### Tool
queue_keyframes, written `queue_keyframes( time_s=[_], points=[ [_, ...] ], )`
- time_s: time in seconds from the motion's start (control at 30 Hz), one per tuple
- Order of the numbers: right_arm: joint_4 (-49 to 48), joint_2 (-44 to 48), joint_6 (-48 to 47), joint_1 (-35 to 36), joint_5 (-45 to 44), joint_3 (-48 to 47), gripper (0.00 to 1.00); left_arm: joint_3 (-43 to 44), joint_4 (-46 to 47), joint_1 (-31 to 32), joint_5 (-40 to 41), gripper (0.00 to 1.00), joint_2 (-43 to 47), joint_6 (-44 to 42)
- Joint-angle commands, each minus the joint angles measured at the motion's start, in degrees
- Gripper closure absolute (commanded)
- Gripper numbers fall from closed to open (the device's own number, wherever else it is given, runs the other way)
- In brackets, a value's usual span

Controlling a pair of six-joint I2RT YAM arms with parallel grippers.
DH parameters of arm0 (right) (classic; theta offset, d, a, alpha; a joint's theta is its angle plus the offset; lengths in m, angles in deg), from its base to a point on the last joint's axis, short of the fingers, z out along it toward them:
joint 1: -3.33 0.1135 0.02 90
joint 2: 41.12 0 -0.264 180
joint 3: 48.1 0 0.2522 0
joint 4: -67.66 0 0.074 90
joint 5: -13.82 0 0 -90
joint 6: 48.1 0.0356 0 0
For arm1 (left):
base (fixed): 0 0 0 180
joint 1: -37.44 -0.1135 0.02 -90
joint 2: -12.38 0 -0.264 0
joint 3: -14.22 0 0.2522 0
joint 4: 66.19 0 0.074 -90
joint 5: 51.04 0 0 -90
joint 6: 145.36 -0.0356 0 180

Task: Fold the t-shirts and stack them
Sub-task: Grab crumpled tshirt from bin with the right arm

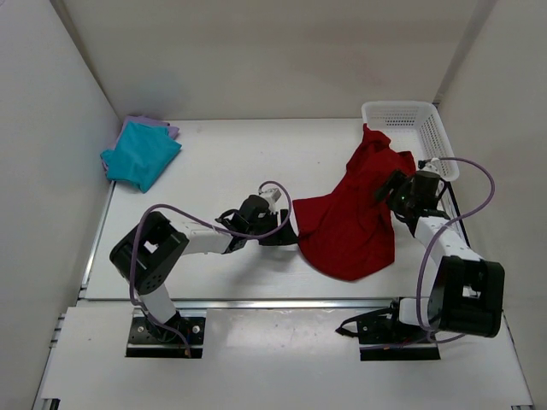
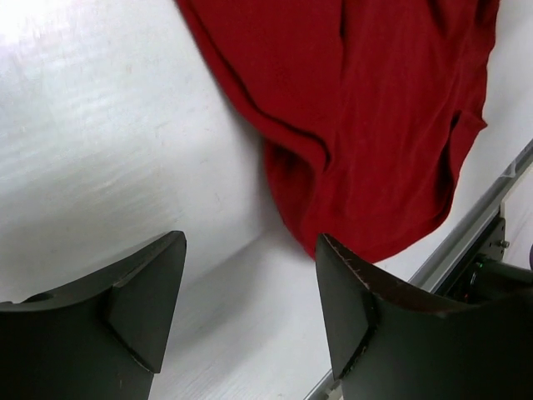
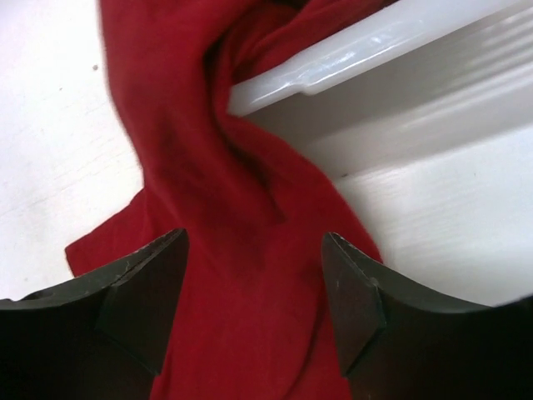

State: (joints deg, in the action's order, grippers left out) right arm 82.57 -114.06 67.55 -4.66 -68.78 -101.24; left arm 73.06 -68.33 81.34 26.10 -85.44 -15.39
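Loosely crumpled, the dark red t-shirt point(image 1: 350, 226) is spread on the desk point(image 1: 222, 162), its top draped over the white basket point(image 1: 402, 105); the left hand point(image 1: 289, 231) and right hand point(image 1: 389, 190) are shown released and empty, and the soft, limp cloth is judged best pinched at its edges.

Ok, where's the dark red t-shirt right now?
Top view, right side: the dark red t-shirt lies rumpled on the table, its far end draped over the near rim of the white basket.
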Motion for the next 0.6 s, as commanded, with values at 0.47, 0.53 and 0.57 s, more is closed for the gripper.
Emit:
queue_keyframes(
  time_s=[0.47,0.53,0.57],
  points=[
    [-16.44,-14.86,1.33,-4.32,14.66,-8.70,0.49,-5.26,6.40,-1.36,-4.80,0.31,3.95,3.01],
    [-18.02,-15.38,2.99,-5.01,16.85,-7.74,0.68,-5.88,7.27,-1.62,-5.07,0.32,4.39,3.71],
    [-19.41,-15.38,4.05,-5.28,18.25,-6.78,0.81,-6.23,7.19,-1.97,-5.15,0.32,4.65,3.37]
  ],
)
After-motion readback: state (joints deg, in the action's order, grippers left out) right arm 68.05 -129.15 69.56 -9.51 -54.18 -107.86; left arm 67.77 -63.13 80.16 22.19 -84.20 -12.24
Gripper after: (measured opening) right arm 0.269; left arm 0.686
